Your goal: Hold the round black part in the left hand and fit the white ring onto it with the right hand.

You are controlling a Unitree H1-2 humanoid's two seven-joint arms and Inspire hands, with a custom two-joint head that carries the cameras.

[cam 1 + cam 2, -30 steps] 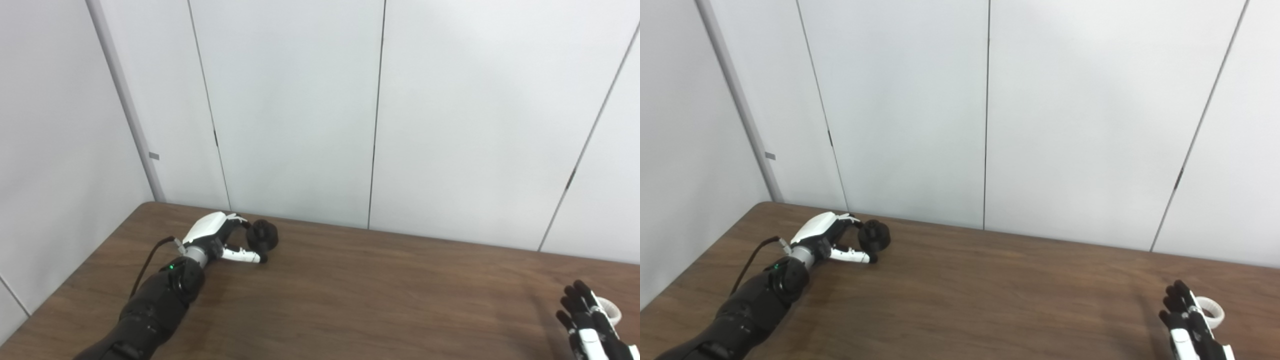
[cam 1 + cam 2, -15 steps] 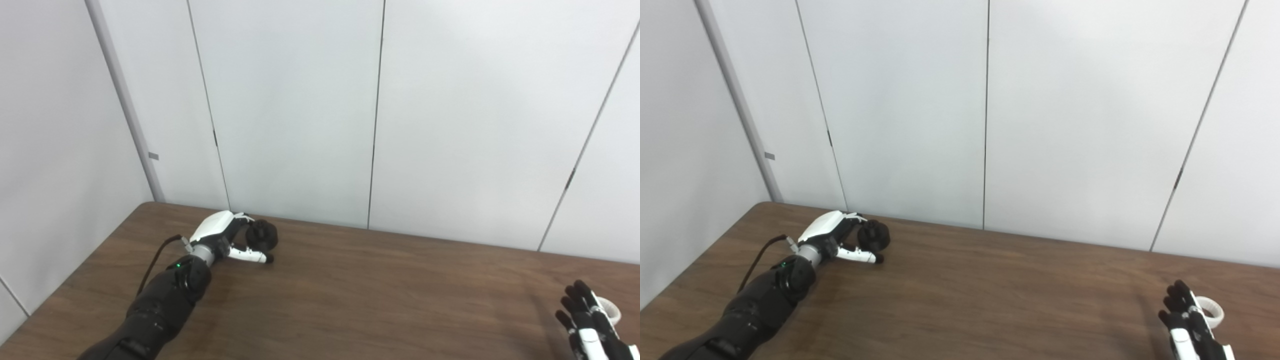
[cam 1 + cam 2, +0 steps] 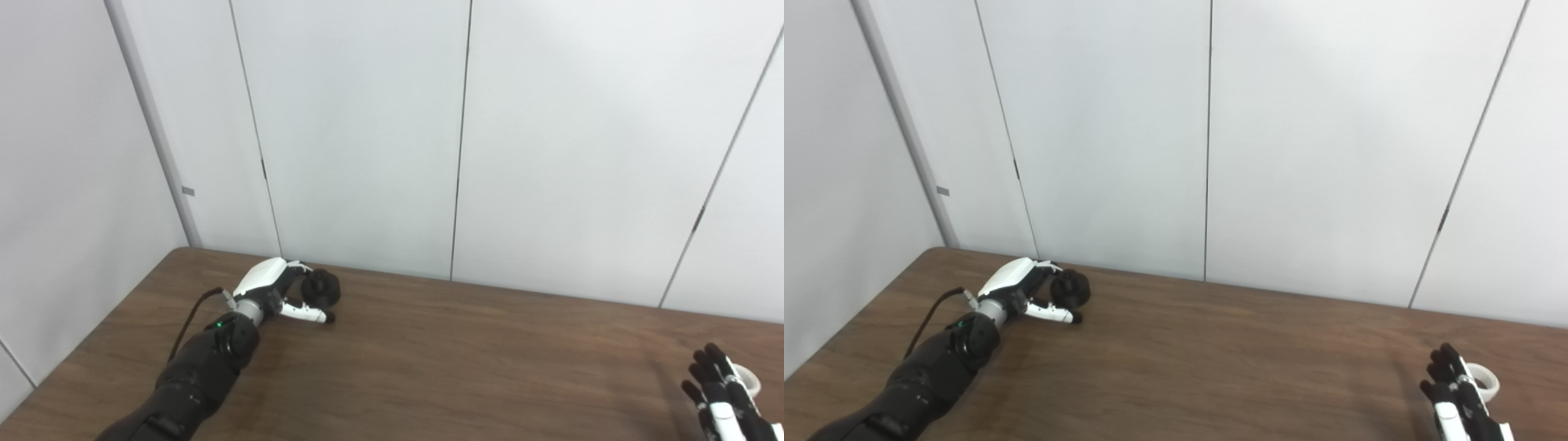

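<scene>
The left hand (image 3: pixel 269 293) lies at the far left of the wooden table (image 3: pixel 429 361), close to the white panelled wall (image 3: pixel 367 135). Its fingers curl around the round black part (image 3: pixel 321 288) from the wall side and its thumb reaches along the near side, but whether the hand truly grips the part or only cups it on the table cannot be told.

The white ring (image 3: pixel 1484 380) lies flat on the table at the far right, well apart from the black part. The right hand (image 3: pixel 1458 398) stands just beside it, on its left, with dark fingers (image 3: pixel 1442 366) spread and pointing up, holding nothing (most of the hand is cut off by the bottom edge).

No brand, label or writing can be read anywhere; a small grey tab (image 3: pixel 188 192) on the wall post is blank at this size.
</scene>
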